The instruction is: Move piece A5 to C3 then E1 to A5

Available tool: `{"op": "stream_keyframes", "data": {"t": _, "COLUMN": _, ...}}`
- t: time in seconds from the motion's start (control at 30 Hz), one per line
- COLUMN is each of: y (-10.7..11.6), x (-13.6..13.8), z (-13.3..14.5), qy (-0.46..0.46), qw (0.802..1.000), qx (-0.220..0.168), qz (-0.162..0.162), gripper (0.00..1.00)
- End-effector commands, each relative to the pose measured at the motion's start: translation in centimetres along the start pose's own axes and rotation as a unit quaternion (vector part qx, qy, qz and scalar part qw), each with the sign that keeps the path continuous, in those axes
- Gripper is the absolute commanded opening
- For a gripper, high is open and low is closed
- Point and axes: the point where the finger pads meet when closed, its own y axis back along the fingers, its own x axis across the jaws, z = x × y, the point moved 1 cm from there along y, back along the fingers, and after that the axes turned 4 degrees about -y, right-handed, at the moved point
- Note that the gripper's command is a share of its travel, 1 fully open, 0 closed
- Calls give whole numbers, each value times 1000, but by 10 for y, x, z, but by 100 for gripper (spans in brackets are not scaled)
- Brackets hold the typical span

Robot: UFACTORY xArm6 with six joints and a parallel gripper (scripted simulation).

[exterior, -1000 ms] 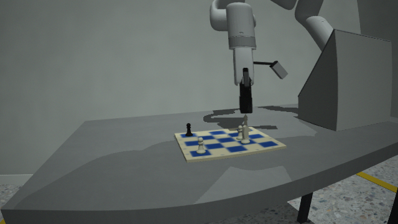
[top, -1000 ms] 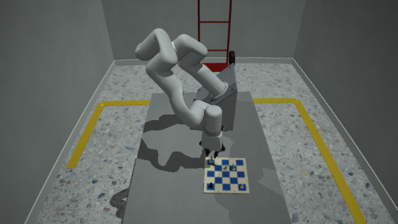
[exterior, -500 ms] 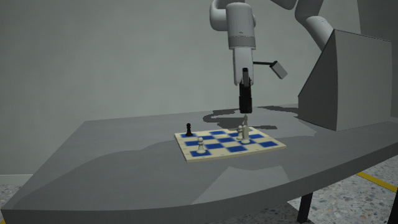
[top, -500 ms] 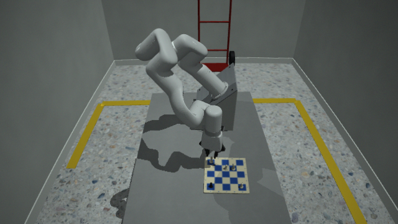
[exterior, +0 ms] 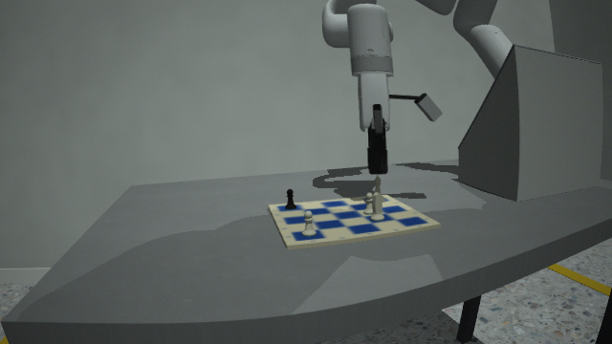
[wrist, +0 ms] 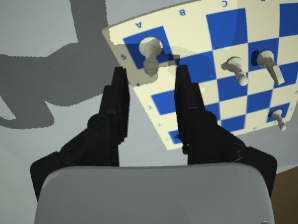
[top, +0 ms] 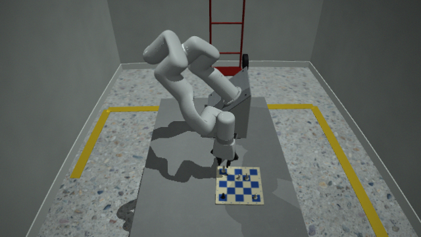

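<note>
The blue and cream chessboard [top: 239, 202] [exterior: 360, 235] [wrist: 222, 26] lies on the grey table. A pale piece [top: 223, 170] [exterior: 378, 182] [wrist: 152, 51] stands upright on corner square A5. My gripper [top: 225, 162] [exterior: 377, 171] [wrist: 151, 81] hangs just above it, fingers partly open with nothing between them. A white pawn [top: 254, 197] [exterior: 309, 224] [wrist: 280, 119] stands on the opposite corner, E1. Two more pale pieces, one [top: 238, 178] [exterior: 368, 204] [wrist: 234, 70] beside the other [top: 247, 177] [exterior: 378, 206] [wrist: 266, 63], stand in the rank next to A5. A black pawn [top: 222, 196] [exterior: 290, 199] stands on A1, hidden in the wrist view.
The arm's grey wedge-shaped base block [top: 243, 99] [exterior: 531, 134] stands on the table behind the board. A red hand truck [top: 227, 39] leans at the back wall. Yellow tape [top: 342, 155] marks the floor around the table.
</note>
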Motion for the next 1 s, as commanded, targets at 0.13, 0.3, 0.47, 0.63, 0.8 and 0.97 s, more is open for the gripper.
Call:
{"op": "stream_keyframes", "data": {"t": 0.13, "y": 1, "x": 0, "z": 1, "qy": 0, "qw": 1000, "qx": -1, "qz": 1, "gripper": 37}}
{"op": "stream_keyframes", "data": {"t": 0.3, "y": 1, "x": 0, "z": 1, "qy": 0, "qw": 1000, "qx": -1, "qz": 1, "gripper": 37}}
{"op": "stream_keyframes", "data": {"t": 0.47, "y": 1, "x": 0, "z": 1, "qy": 0, "qw": 1000, "qx": -1, "qz": 1, "gripper": 37}}
{"op": "stream_keyframes", "data": {"t": 0.63, "y": -1, "x": 0, "z": 1, "qy": 0, "qw": 1000, "qx": -1, "qz": 1, "gripper": 37}}
{"op": "stream_keyframes", "data": {"t": 0.8, "y": -5, "x": 0, "z": 1, "qy": 0, "qw": 1000, "qx": -1, "qz": 1, "gripper": 37}}
{"op": "stream_keyframes", "data": {"t": 0.97, "y": -15, "x": 0, "z": 1, "qy": 0, "qw": 1000, "qx": -1, "qz": 1, "gripper": 37}}
